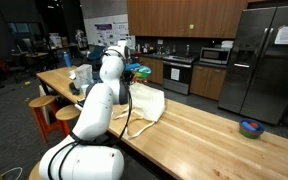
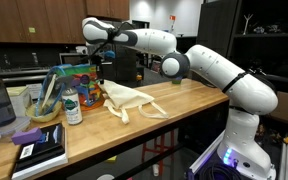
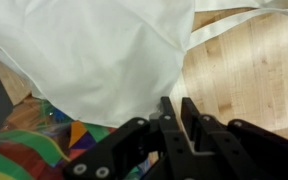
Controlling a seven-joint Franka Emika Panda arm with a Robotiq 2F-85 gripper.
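Closest to my wrist camera, the claw (image 3: 178, 104) has its fingers almost together, only a slit between them; whether they pinch anything I cannot tell. Just beyond them the white cloth bag (image 3: 104, 50) stands crumpled on the wooden surface (image 3: 254, 70), beside multicoloured fabric (image 3: 24, 150).

Cream cloth tote bag (image 2: 127, 98) stands crumpled in a peak on a wooden counter (image 2: 189, 103), straps trailing toward four o'clock. Just beside it, at nine o'clock, stands a multicoloured patterned bag (image 2: 74, 75).
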